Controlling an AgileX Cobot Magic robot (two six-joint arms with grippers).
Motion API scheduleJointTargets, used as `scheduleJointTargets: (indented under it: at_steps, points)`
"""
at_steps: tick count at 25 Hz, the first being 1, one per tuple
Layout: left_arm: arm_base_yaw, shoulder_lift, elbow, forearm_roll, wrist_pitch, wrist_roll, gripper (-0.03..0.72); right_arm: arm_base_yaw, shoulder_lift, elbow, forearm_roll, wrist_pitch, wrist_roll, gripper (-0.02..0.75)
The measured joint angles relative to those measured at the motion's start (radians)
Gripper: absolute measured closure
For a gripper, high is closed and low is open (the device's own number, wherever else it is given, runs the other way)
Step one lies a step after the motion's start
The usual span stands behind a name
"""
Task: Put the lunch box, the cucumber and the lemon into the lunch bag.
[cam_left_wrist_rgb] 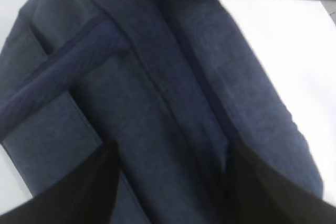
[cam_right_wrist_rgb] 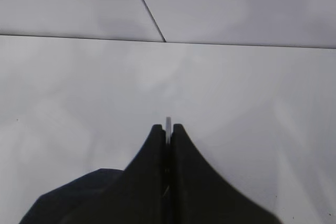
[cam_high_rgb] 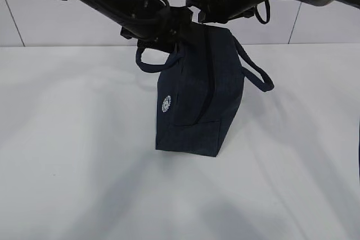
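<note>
The dark navy lunch bag stands on end on the white table, with a handle loop on each side. My left gripper is at the bag's top left. In the left wrist view its fingers press on either side of a ridge of the bag's fabric, with the gripper astride it. My right gripper is at the bag's top. In the right wrist view it is shut on a thin silvery zipper pull. The lunch box, cucumber and lemon are out of view.
The white table stretches all round the bag. A white tiled wall stands behind it. A dark zipper line runs down the bag's front face. A small round white logo marks its left side.
</note>
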Motion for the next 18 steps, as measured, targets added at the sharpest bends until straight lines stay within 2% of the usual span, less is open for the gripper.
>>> scheduleJointTargets:
  at_steps: [2, 4, 6, 8, 10, 12, 18]
  points:
    - [0.0, 0.021, -0.006, 0.0, 0.006, -0.002, 0.235, 0.0, 0.0, 0.0, 0.0, 0.0, 0.0, 0.731]
    - [0.0, 0.027, -0.01, 0.0, 0.019, -0.002, 0.302, 0.0, 0.0, 0.0, 0.0, 0.0, 0.0, 0.731]
    - [0.0, 0.027, -0.01, 0.006, 0.048, -0.002, 0.426, 0.0, 0.0, 0.0, 0.0, 0.0, 0.0, 0.731]
    - [0.0, 0.027, -0.012, 0.028, 0.078, -0.002, 0.589, 0.0, 0.0, 0.0, 0.002, 0.0, 0.0, 0.731]
    - [0.0, 0.027, -0.012, 0.056, 0.106, 0.002, 0.667, 0.0, 0.0, 0.0, 0.002, 0.005, 0.0, 0.731]
    - [0.002, 0.027, -0.014, 0.069, 0.127, 0.013, 0.691, 0.0, 0.0, 0.0, 0.006, 0.009, 0.0, 0.731]
    - [0.006, 0.027, -0.02, 0.074, 0.206, 0.087, 0.696, 0.0, 0.0, 0.0, 0.021, 0.013, 0.0, 0.731]
